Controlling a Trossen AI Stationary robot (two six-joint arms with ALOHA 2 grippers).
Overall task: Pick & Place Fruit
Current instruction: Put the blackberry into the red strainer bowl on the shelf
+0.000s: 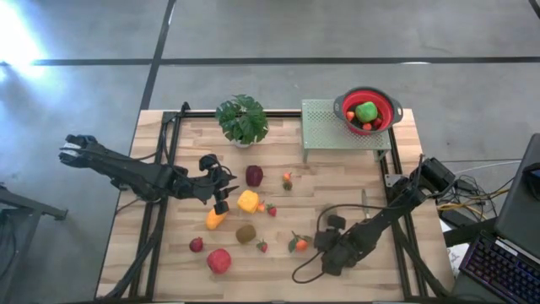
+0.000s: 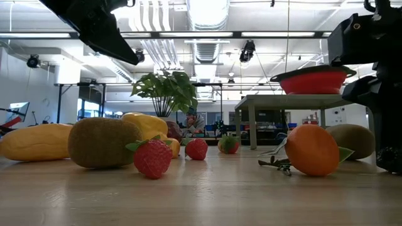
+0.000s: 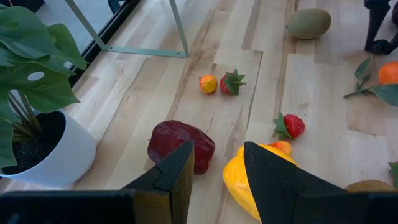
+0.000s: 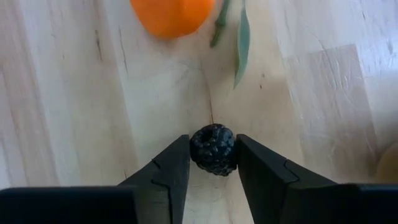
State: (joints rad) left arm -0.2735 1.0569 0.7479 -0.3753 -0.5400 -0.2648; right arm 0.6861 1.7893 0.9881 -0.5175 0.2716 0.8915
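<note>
right gripper (image 4: 212, 163): low over the front-right part of the table (image 1: 169, 253), just beside the orange fruit (image 4: 171, 15); jaws pinched onto a small dark berry (image 4: 212, 149).
dark berry: seen in the right wrist view only, seated between the two fingertips, both pads (image 4: 173, 163) touching its sides; appears to rest on the wood, not lifted. Roughly round, so no long axis to be aligned.
key relation: berry centred in the jaw gap, orange fruit and its leaf (image 4: 242, 43) straight ahead of the fingers, apart from the berry. A lift straight up is judged clear of both.
red bowl (image 1: 369, 110): on the green stand (image 1: 325, 127) at the back-right of the table, a green fruit (image 1: 366, 111) already in it. Judged the drop target; it lies well behind the right gripper, on the same side.
left gripper (image 3: 214, 168): mid-table, left of centre, jaws partly spread, nothing held. Maroon fruit (image 3: 180, 146) just ahead to one side of the fingers, yellow fruit (image 3: 249, 180) to the other.
nearer arm: right arm for the berry and the bowl; left arm for the maroon and yellow fruit.
rest of fruit: strawberries (image 3: 290, 126), a kiwi (image 1: 245, 233) and a red apple (image 1: 218, 261) left loose on the table.
risk: berry is small and round, may roll out of the grip on lift.
</note>
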